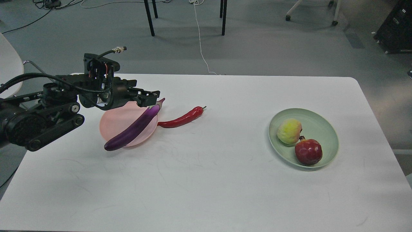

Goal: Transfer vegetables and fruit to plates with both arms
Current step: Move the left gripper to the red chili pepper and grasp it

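Note:
The purple eggplant (133, 129) lies slanted across the pale pink plate (114, 120), its dark end overhanging the front-left rim. My left gripper (148, 98) hovers just above the eggplant's cap end, open and empty. The red chili pepper (182, 119) lies on the table, its tip touching the pink plate's right rim. The peach-like fruit (289, 131) and the dark red pomegranate (308, 151) sit together in the pale green plate (322, 124) at the right. My right arm is out of view.
The white table (209, 180) carries only these things. Chair legs (149, 17) and a white cable (201, 42) lie on the grey floor beyond the far edge. A white chair (9, 67) stands at the left.

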You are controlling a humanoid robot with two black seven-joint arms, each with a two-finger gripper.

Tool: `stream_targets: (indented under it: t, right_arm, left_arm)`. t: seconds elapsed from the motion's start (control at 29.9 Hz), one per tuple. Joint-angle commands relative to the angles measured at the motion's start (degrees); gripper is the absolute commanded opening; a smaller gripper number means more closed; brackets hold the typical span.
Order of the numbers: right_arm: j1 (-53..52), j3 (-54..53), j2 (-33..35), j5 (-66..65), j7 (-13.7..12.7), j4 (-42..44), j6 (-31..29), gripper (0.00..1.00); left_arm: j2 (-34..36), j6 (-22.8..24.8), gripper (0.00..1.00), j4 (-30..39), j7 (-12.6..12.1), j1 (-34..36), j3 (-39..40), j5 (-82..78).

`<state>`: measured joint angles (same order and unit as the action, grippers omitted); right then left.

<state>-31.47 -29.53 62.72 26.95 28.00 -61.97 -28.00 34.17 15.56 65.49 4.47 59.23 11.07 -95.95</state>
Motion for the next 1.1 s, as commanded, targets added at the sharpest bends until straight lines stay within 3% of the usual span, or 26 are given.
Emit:
stream_targets:
  t: [0.0,0.13,0.37,0.6,0.73,0.87,1.07]
  right_arm:
    - [2.2,0.0,0.03,0.12,0.0,2.19,0.0,0.99]
    - [4.31,0.09,-0.23,0.03,0.0,5.71,0.0,0.99]
    - [6.95,0.17,-0.41,0.03,0.0,5.98,0.0,0.99]
    - [6.95,-0.09,-0.85,0.03,0.0,4.23,0.0,0.99]
    - [6.95,-0.7,-0.94,0.03,0.0,3.87,0.0,0.99]
    - [6.86,-0.88,-1.55,0.03,0.0,3.87,0.0,0.99]
    - [6.77,-0.97,-1.73,0.03,0.0,3.87,0.0,0.99]
  left_arm:
    - [-4.62,-0.09,0.97,-0.36,-0.08,1.41,-0.44,-0.55]
    - [-11.12,-0.35,0.94,-2.64,-0.16,1.41,-0.88,-3.53]
    - [-20.71,-3.6,0.91,-13.36,0.45,-0.08,-3.94,-14.52]
    - [-23.26,-8.18,0.85,-19.25,0.54,-0.26,-12.83,-14.0]
    - [-24.23,-8.09,0.79,-21.81,1.41,-0.43,-12.83,-13.74]
    - [-24.23,-7.91,0.59,-21.9,3.79,-1.22,-12.92,-13.74]
    - [-24.5,-7.91,0.56,-23.12,3.97,-2.37,-12.92,-13.74]
